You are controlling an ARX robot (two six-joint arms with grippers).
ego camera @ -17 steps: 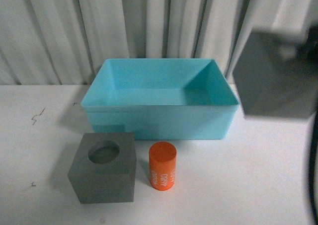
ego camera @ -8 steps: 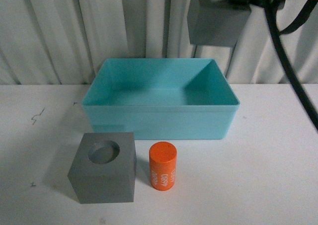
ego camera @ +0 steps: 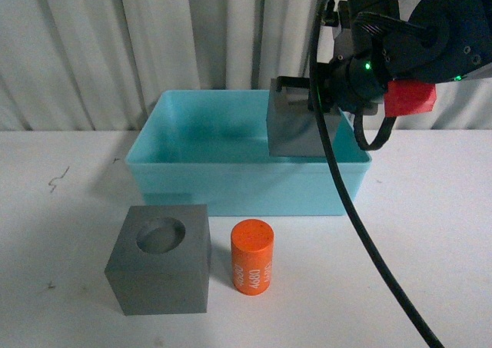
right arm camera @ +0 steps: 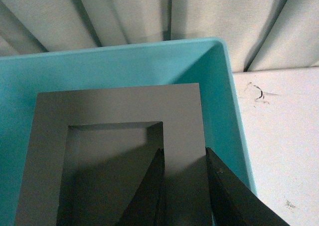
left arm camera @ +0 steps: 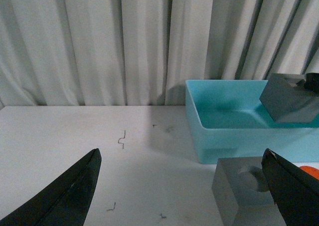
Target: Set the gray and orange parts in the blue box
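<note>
- Table [ego camera: 415,233]: white work surface that carries the blue box and the two parts not yet lifted.
- Blue box [ego camera: 246,187]: open-topped bin set toward the curtain, wide mouth upward. Nothing shows on the visible parts of its floor.
- Gray cube with square recess [ego camera: 300,133]: held in the air over the box's right half, inside the line of its right wall and slightly tilted. It does not appear to touch the floor of the box. Judged to be hanging there so it can drop or be lowered inside the walls.
- Gray cube with round recess [ego camera: 161,267]: on the table just in front of the box's front wall, toward its left end, recess upward. Untouched.
- Right gripper [right arm camera: 183,156]: closed to a narrow gap on one wall of the square-recess cube, one finger inside the recess and one outside (a cube this wide would hardly fit between the fingers otherwise).
- Left gripper [left arm camera: 180,153]: fingers spread wide with nothing between them, well off the box's left side, probably idle until its turn.
- Orange cylinder [ego camera: 252,256]: upright in front of the box's front wall, just beside the round-recess cube, white digits facing the camera.
</note>
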